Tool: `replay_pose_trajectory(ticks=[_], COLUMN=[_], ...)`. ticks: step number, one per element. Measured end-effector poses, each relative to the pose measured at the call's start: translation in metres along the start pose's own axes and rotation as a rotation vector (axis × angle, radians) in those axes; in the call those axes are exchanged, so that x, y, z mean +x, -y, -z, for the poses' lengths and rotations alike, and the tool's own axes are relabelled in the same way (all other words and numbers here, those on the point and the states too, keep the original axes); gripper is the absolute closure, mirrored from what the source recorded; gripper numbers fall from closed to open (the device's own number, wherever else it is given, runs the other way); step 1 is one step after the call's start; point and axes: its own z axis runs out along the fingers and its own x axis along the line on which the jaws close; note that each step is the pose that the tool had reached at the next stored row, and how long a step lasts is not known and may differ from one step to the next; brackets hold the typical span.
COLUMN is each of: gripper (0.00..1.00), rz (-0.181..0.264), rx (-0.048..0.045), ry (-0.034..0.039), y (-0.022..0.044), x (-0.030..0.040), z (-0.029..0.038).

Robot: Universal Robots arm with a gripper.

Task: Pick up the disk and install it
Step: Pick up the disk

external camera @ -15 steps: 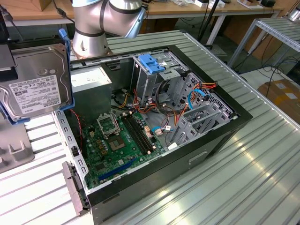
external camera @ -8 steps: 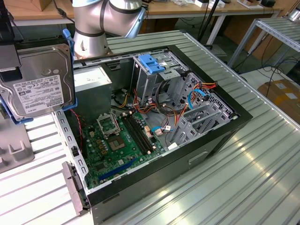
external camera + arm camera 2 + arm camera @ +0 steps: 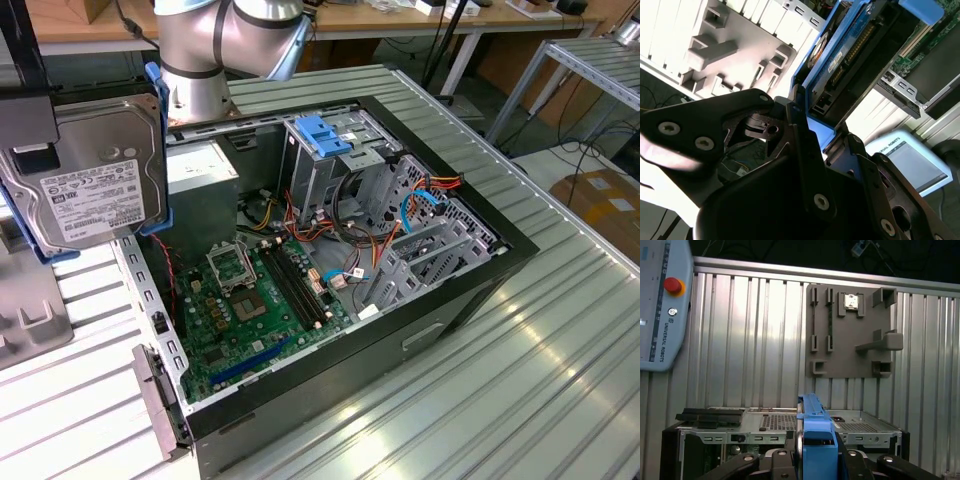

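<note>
Beside the computer case point(image 3: 420, 365) the disk point(image 3: 85, 180) is held clamped by the gripper point(image 3: 815, 460), so carrying is judged in hand and alignment with the drive cage point(image 3: 305, 185) needed.

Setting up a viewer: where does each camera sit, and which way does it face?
Exterior view: high up, looking down into the open computer case; the arm shows.
First wrist view: on the wrist, facing past the pincer clamping the disk toward a grey board.
Second wrist view: on the wrist, looking along the pincer's black links at the disk.
All three share the disk.
</note>
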Motion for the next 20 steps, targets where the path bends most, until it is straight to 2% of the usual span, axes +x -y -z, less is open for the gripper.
replay_pose_trajectory(ticks=[20], gripper=[0.63], rz=[0.0], rx=[0.0], ry=[0.0], y=[0.015], x=[0.0048], z=[0.001])
